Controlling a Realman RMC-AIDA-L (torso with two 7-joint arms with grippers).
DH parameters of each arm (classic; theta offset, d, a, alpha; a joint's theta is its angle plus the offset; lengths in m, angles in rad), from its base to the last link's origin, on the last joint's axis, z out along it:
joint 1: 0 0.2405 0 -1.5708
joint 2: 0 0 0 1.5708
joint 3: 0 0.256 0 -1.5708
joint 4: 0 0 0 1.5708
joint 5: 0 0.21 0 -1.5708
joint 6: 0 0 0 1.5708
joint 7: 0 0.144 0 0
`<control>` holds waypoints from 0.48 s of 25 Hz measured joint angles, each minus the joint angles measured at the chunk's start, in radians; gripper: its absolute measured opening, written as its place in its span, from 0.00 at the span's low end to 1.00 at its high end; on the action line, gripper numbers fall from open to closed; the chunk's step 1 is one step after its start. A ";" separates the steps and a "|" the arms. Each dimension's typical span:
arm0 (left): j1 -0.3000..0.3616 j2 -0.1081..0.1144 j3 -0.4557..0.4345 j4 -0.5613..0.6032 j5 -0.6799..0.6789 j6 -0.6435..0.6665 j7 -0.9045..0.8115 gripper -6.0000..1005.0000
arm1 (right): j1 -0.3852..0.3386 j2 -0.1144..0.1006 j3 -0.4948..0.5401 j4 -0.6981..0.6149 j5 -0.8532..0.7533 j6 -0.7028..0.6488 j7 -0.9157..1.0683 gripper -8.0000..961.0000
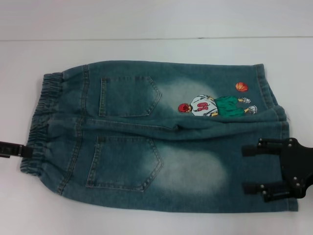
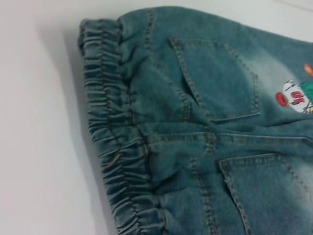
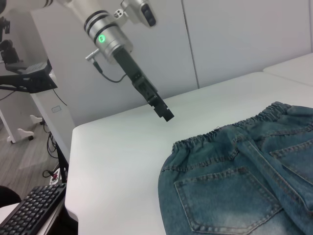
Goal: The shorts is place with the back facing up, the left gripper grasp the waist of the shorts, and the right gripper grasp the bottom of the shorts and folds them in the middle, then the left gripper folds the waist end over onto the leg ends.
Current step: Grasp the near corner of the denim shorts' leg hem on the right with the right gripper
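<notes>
The blue denim shorts (image 1: 146, 132) lie flat on the white table (image 1: 146, 24), back pockets up. Their elastic waist (image 1: 41, 122) points left and the leg ends (image 1: 279, 112) point right. My left gripper (image 1: 27, 150) reaches in from the left edge and hovers open by the waist at its near part. In the right wrist view the left gripper (image 3: 166, 115) hangs just above the table, a little short of the waist (image 3: 220, 134). My right gripper (image 1: 250, 169) hovers open over the near leg's hem, nothing between its fingers. The left wrist view shows the waist (image 2: 107, 122) close up.
A cartoon basketball player print (image 1: 215, 105) marks the far leg. The table's edge (image 3: 73, 196) drops off beyond the waist end. Past the table's left edge in the right wrist view stand a keyboard (image 3: 34, 208) and an equipment stand (image 3: 29, 81).
</notes>
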 joint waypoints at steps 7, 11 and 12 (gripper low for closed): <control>-0.070 0.027 0.011 -0.106 0.063 -0.039 -0.125 0.83 | 0.014 -0.003 -0.001 -0.002 0.000 0.002 -0.001 0.95; -0.087 0.030 0.041 -0.153 0.105 -0.091 -0.163 0.83 | 0.017 -0.005 -0.004 -0.002 0.000 0.006 -0.002 0.95; -0.088 0.030 0.048 -0.161 0.116 -0.110 -0.170 0.83 | 0.018 -0.006 -0.005 -0.002 0.000 0.008 -0.002 0.95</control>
